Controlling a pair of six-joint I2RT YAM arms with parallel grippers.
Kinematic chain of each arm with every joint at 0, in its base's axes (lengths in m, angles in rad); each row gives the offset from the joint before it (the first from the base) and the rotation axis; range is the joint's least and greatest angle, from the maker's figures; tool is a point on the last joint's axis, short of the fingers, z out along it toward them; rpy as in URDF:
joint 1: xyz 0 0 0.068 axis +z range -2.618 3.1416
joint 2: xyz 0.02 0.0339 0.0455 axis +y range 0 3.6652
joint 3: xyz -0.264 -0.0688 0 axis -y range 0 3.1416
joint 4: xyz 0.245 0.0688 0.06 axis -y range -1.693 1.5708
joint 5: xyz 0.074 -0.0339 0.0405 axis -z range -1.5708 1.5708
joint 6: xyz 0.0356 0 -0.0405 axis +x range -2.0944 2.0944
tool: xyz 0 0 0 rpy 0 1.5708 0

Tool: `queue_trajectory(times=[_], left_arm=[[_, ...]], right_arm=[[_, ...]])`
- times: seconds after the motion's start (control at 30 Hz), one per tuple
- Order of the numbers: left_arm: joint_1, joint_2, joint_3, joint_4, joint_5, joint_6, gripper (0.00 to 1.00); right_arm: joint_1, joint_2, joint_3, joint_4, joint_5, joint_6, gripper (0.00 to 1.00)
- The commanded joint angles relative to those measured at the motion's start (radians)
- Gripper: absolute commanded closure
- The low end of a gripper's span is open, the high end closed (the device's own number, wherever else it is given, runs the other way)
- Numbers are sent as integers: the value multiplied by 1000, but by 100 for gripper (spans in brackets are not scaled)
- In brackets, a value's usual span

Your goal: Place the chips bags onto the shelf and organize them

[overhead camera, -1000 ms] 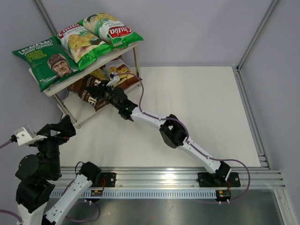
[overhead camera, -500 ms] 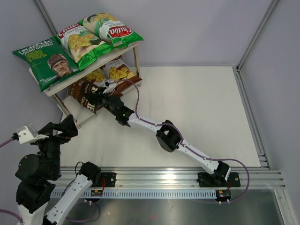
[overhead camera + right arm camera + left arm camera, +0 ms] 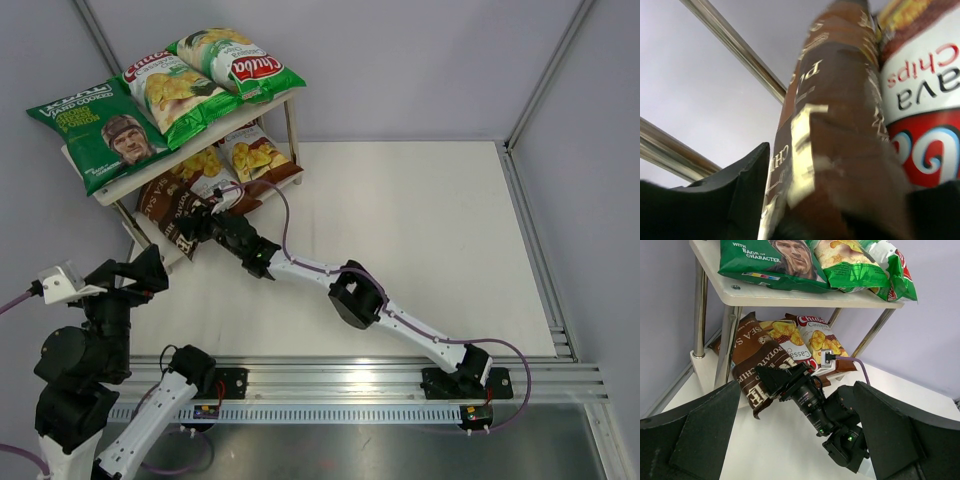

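Right wrist is showing the Kettle bag (image 3: 840,125) between the fingers of the right gripper (image 3: 840,195); grip unclear. Left wrist is showing the left gripper (image 3: 796,385) gaping, shelf (image 3: 790,296) at twelve o'clock.

A flat white rectangular tabletop (image 3: 430,230) is enclosed on the left, far and right sides by plain pale grey-lilac wall panels (image 3: 400,70). The panels are joined at the corners by slim silver metal struts (image 3: 548,72). The right edge of the tabletop is bordered by a grooved aluminium strip (image 3: 530,240), and the near edge by a ribbed aluminium rail (image 3: 350,385), below which a brushed grey metal sheet (image 3: 380,450) is seen. Everything is lit evenly, with only soft shadows cast.
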State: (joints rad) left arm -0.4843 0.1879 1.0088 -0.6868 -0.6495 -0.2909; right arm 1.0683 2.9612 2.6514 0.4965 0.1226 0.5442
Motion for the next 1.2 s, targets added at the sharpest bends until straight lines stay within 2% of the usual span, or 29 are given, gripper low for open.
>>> queue_trajectory(times=[0.0,0.1,0.13,0.33,0.43,0.47,0.57,0.6,0.63,0.7,0.8,0.97,1.07,1.17], left_arm=[[6,25,28,24,21,18,1],[6,33,30,20,19,22,1],[6,31,28,17,17,24,1],[6,36,27,17,17,27,1],[6,39,27,15,16,29,1],[6,39,27,15,17,29,1],[6,39,30,13,17,29,1],[6,39,31,10,16,27,1],[6,39,31,9,19,27,1],[6,39,30,9,17,27,1],[6,42,30,7,16,29,1],[6,44,30,9,14,32,1],[6,42,24,13,14,32,1],[6,45,24,15,16,30,1]], right_arm=[[16,-155,-91,-27,32,17,39],[16,-205,-146,-71,31,42,37],[16,-215,-156,-84,23,51,33],[18,-295,-231,-165,2,95,32],[18,-333,-283,-183,-8,118,37],[19,-350,-312,-182,-6,128,44],[18,-372,-352,-165,-20,141,55],[18,-370,-352,-167,-23,155,64],[18,-367,-349,-170,-24,160,68],[19,-360,-337,-165,-35,180,76],[24,-318,-271,-179,-40,189,80],[28,-177,-47,-255,-41,188,82],[28,-125,36,-285,-46,195,82],[28,-123,38,-305,-61,182,82]])
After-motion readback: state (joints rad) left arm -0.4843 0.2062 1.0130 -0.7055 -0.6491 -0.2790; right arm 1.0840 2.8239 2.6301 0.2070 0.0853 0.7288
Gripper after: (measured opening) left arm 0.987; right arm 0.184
